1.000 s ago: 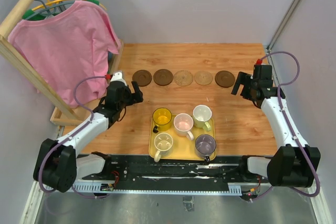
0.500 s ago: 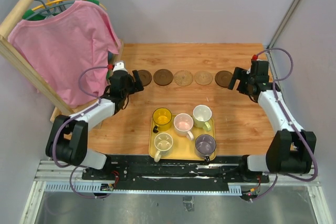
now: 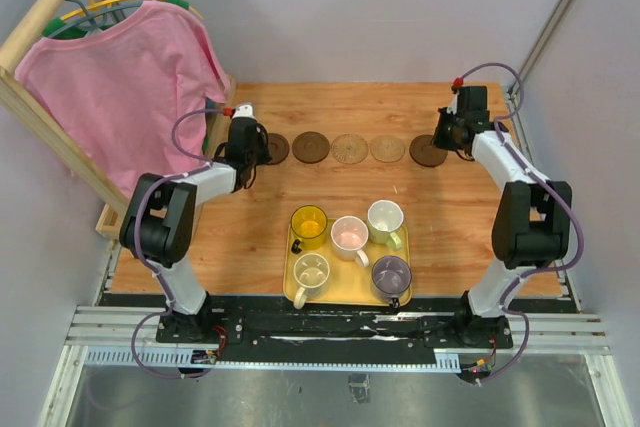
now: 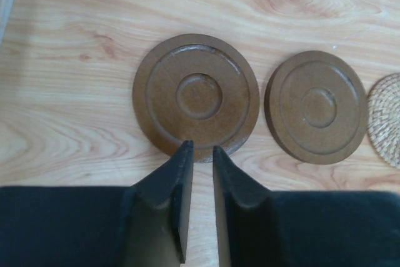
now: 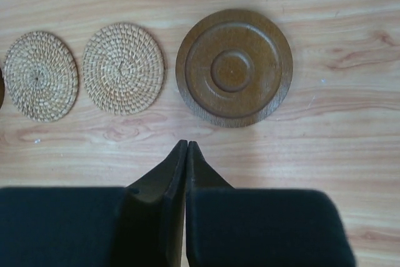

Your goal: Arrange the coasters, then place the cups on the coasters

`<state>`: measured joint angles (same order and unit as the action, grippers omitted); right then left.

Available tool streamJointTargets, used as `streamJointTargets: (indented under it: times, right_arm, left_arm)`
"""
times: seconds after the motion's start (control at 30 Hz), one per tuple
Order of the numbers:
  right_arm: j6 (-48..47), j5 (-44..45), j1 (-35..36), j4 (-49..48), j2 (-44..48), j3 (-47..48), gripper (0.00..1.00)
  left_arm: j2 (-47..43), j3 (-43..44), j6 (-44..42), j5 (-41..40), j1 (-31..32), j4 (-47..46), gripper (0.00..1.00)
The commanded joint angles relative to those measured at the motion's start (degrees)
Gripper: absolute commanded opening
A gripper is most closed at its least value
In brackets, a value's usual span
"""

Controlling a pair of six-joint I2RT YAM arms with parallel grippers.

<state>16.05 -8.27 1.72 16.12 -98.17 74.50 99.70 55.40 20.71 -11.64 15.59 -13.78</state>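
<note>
Five coasters lie in a row across the far half of the table: dark brown [image 3: 276, 148], dark brown [image 3: 311, 147], woven tan [image 3: 349, 148], woven tan [image 3: 388, 149], dark brown [image 3: 428, 152]. My left gripper [image 3: 254, 150] hovers at the leftmost dark coaster [image 4: 195, 97], its tips [image 4: 200, 149] over the near rim, a narrow slit open, nothing between. My right gripper [image 3: 447, 137] is shut and empty [image 5: 187, 144], just short of the rightmost dark coaster [image 5: 234, 67]. The cups stand on the yellow tray [image 3: 290, 295]: yellow [image 3: 309, 223], pinkish [image 3: 349, 234], green [image 3: 385, 218], cream [image 3: 311, 271], purple [image 3: 390, 274].
A pink shirt [image 3: 120, 87] hangs on a wooden rack [image 3: 40, 122] along the table's left side, close to my left arm. A wall and a metal post [image 3: 560, 17] bound the right side. Bare wood lies between the coaster row and the tray.
Both arms have moved forward and slightly inward to the ends of the coaster row. Both grippers closed from wide open, the right fully, the left to a narrow slit.
</note>
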Motion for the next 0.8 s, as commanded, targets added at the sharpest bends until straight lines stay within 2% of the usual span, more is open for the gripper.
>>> streamJointTargets:
  times: [0.0,0.03,0.07,0.33,0.77]
  right_arm:
    - [-2.05,-0.82,0.39,0.14,-4.55,4.99,0.01]
    - [-2.35,-0.80,0.32,0.36,-5.67,5.84,0.01]
    - [-2.62,-0.87,0.33,0.49,-6.78,6.70,0.01]
    - [-3.28,-0.72,-0.28,1.30,-13.61,11.29,0.01]
    - [-2.76,-1.26,-2.01,1.20,-20.09,11.93,0.01]
  left_arm:
    - [2.79,3.15,-1.00,2.76,-0.63,-3.27,0.14]
    - [3.73,4.02,-1.06,2.91,-0.69,-3.05,0.05]
    - [4.61,4.87,-1.10,2.93,-0.78,-2.56,0.01]
    - [9.78,9.69,-1.16,3.89,-2.04,-0.62,0.01]
    - [14.56,12.50,1.97,6.51,-4.70,2.62,0.01]
